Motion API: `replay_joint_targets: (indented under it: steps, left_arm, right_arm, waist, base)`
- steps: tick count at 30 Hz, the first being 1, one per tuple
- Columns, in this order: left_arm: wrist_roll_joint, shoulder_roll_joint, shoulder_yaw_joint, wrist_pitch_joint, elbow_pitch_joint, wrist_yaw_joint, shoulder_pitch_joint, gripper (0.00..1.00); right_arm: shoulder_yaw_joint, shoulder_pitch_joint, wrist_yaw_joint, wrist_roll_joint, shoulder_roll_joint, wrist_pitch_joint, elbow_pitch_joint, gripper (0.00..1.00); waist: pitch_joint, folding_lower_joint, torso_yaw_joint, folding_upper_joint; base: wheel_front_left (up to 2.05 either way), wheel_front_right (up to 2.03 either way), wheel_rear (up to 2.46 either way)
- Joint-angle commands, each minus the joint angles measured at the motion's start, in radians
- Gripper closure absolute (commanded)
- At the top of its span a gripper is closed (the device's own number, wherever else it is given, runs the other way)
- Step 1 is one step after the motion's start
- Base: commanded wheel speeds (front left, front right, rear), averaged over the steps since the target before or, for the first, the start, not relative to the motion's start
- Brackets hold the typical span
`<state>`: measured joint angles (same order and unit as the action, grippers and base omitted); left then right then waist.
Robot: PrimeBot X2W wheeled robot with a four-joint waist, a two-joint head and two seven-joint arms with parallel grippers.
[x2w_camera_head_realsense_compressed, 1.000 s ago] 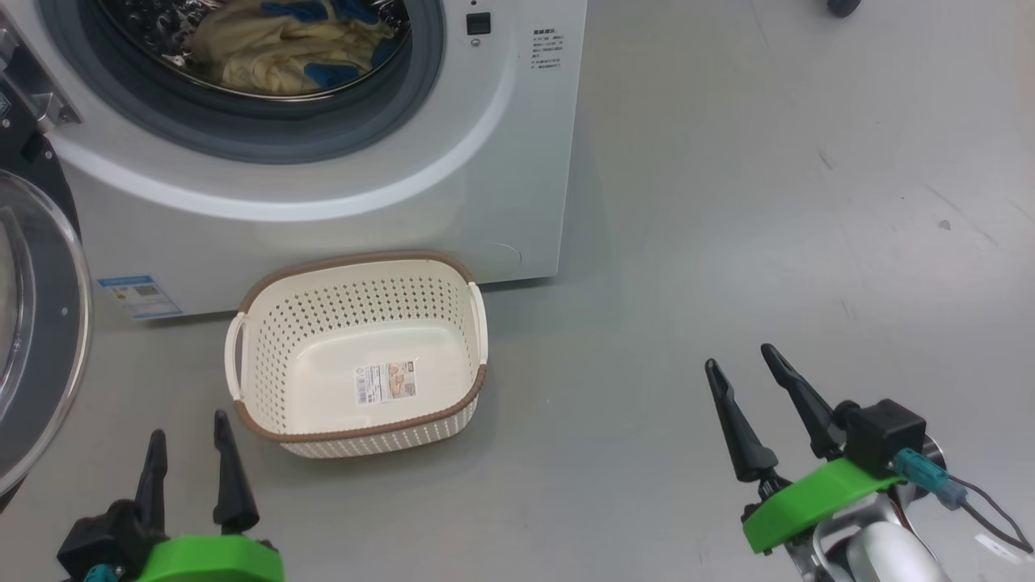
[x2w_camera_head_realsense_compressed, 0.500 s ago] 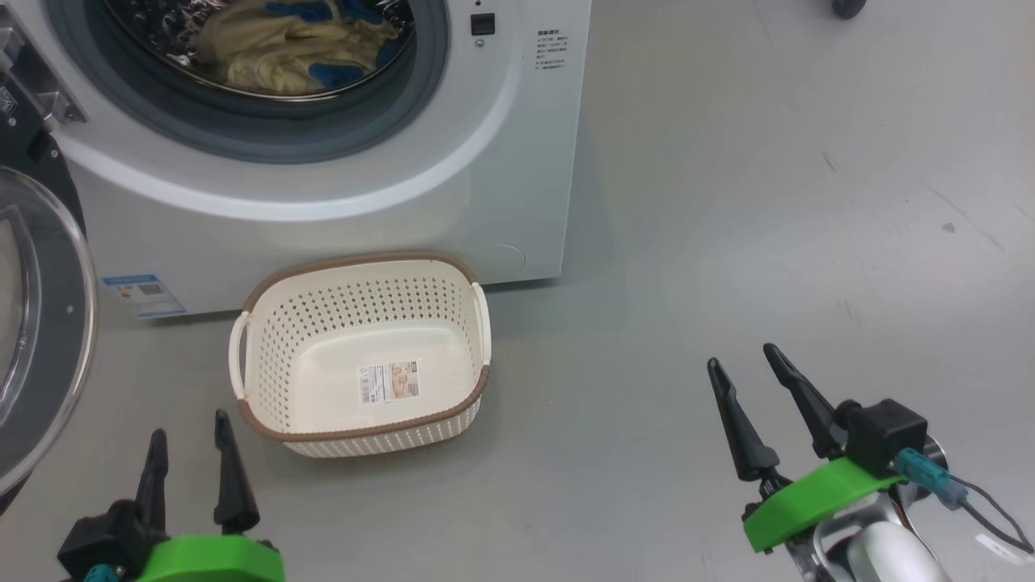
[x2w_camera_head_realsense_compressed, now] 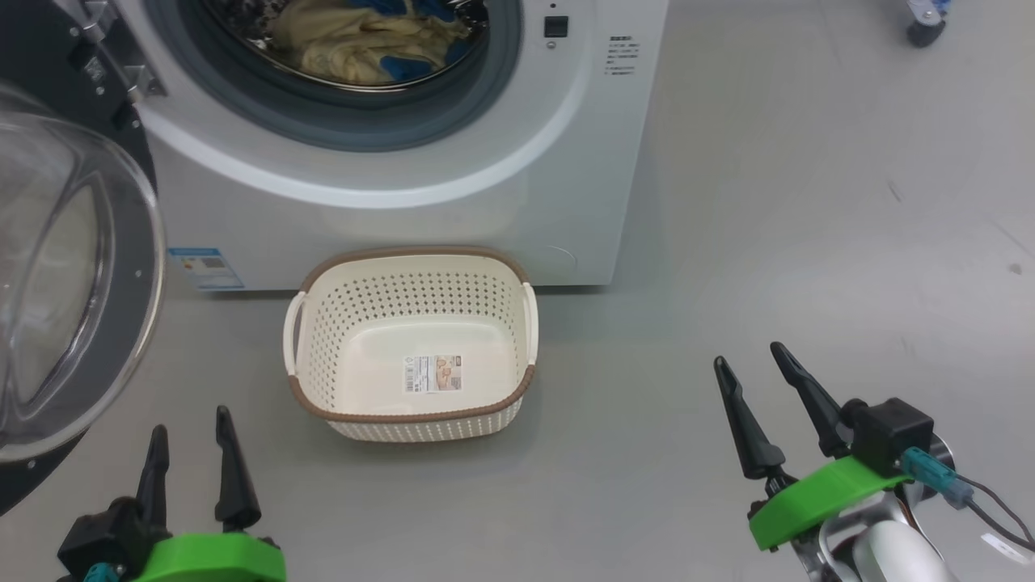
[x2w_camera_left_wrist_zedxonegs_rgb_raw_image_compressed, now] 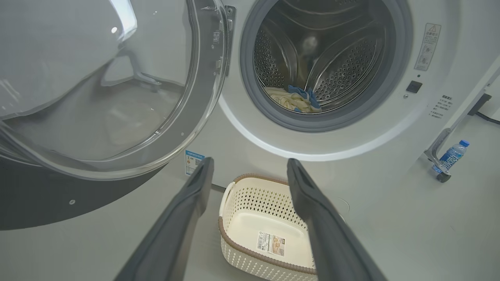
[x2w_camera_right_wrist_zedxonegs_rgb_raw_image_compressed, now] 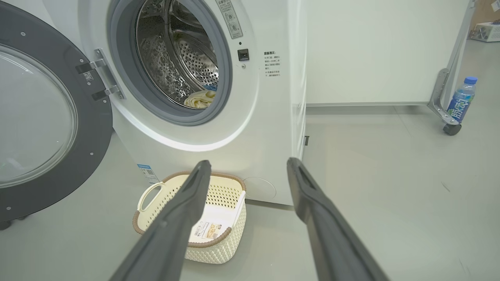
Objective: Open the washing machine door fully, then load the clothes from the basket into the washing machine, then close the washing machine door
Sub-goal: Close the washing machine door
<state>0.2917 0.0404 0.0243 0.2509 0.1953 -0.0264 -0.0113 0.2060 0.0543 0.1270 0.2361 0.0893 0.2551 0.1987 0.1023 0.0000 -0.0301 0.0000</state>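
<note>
- Cream basket point(x2w_camera_head_realsense_compressed: 412, 295) sits empty on the floor, right against the washing machine point(x2w_camera_head_realsense_compressed: 485, 186), on my head cam; left gripper point(x2w_camera_head_realsense_compressed: 188, 420) and right gripper point(x2w_camera_head_realsense_compressed: 748, 356) both have fingers spread, holding nothing.
- Left wrist: the clothes point(x2w_camera_left_wrist_zedxonegs_rgb_raw_image_compressed: 291, 101) are lying in the drum.
- Right wrist: the washing machine door point(x2w_camera_right_wrist_zedxonegs_rgb_raw_image_compressed: 39, 117) is swung wide open.

washing machine point(x2w_camera_head_realsense_compressed: 453, 210): white body, grey gasket point(x2w_camera_head_realsense_compressed: 340, 129), steel drum point(x2w_camera_left_wrist_zedxonegs_rgb_raw_image_compressed: 343, 66) dotted with holes
washing machine door point(x2w_camera_head_realsense_compressed: 73, 267): black ring, clear glass
clothes point(x2w_camera_head_realsense_compressed: 356, 48): pale yellow, blue patches
basket point(x2w_camera_head_realsense_compressed: 412, 295): cream perforated walls, brown rim point(x2w_camera_head_realsense_compressed: 412, 252), white handles point(x2w_camera_head_realsense_compressed: 288, 343)
label point(x2w_camera_head_realsense_compressed: 206, 268) low on the washing machine: blue border
</note>
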Motion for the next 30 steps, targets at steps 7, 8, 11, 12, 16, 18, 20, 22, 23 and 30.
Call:
replay_joint_targets:
  steps: [7, 8, 11, 12, 16, 18, 20, 22, 23, 30]
  left_arm:
    - [0.012, 0.010, 0.024, 0.011, -0.037, 0.012, -0.007, 0.00]
    - [0.014, 0.010, 0.023, 0.011, -0.037, 0.013, -0.006, 0.00]
    - [0.017, 0.010, 0.020, 0.011, -0.035, 0.014, -0.004, 0.00]
    - [0.020, 0.010, 0.017, 0.011, -0.036, 0.015, -0.003, 0.00]
    - [0.030, 0.010, 0.009, 0.011, -0.038, 0.021, 0.000, 0.00]
    - [0.035, 0.010, 0.005, 0.011, -0.038, 0.024, 0.001, 0.00]
    - [0.040, 0.010, 0.001, 0.011, -0.040, 0.028, 0.003, 0.00]
    - [0.045, 0.010, -0.001, 0.011, -0.040, 0.031, 0.006, 0.00]
    - [0.046, 0.010, -0.002, 0.011, -0.040, 0.033, 0.007, 0.00]
    - [0.055, 0.010, -0.004, 0.011, -0.046, 0.042, 0.017, 0.00]
  right_arm:
    - [0.027, 0.035, 0.004, -0.008, 0.036, 0.007, -0.034, 0.00]
    - [0.029, 0.036, 0.004, -0.008, 0.038, 0.007, -0.034, 0.00]
    - [0.032, 0.038, 0.004, -0.008, 0.043, 0.007, -0.033, 0.00]
    - [0.033, 0.039, 0.004, -0.008, 0.046, 0.007, -0.033, 0.00]
    - [0.040, 0.041, 0.004, -0.008, 0.055, 0.007, -0.032, 0.00]
    - [0.043, 0.042, 0.004, -0.007, 0.059, 0.007, -0.031, 0.00]
    - [0.045, 0.041, 0.004, -0.007, 0.063, 0.007, -0.031, 0.00]
    - [0.047, 0.042, 0.004, -0.007, 0.067, 0.007, -0.030, 0.00]
    - [0.048, 0.043, 0.004, -0.006, 0.069, 0.007, -0.030, 0.00]
    - [0.057, 0.047, 0.004, -0.005, 0.076, 0.007, -0.026, 0.00]
  waist:
    - [-0.011, 0.0000, 0.134, 0.0000]
    - [-0.012, 0.0000, 0.148, 0.0000]
    - [-0.012, 0.0000, 0.174, 0.0000]
    - [-0.012, 0.0000, 0.187, 0.0000]
    - [-0.010, 0.0000, 0.240, 0.0000]
    - [-0.008, 0.0000, 0.267, 0.0000]
    - [-0.008, 0.0000, 0.293, 0.0000]
    - [-0.008, 0.0000, 0.318, 0.0000]
    - [-0.008, 0.0000, 0.331, 0.0000]
    - [-0.014, 0.0000, 0.405, 0.0000]
  base:
    - [0.00, 0.00, 0.00]
    - [0.00, 0.00, 0.00]
    - [0.00, 0.00, 0.00]
    - [0.00, 0.00, 0.00]
    - [0.00, 0.00, 0.00]
    - [0.00, 0.00, 0.00]
    - [0.00, 0.00, 0.00]
    - [0.00, 0.00, 0.00]
    - [0.00, 0.00, 0.00]
    - [0.00, 0.00, 0.00]
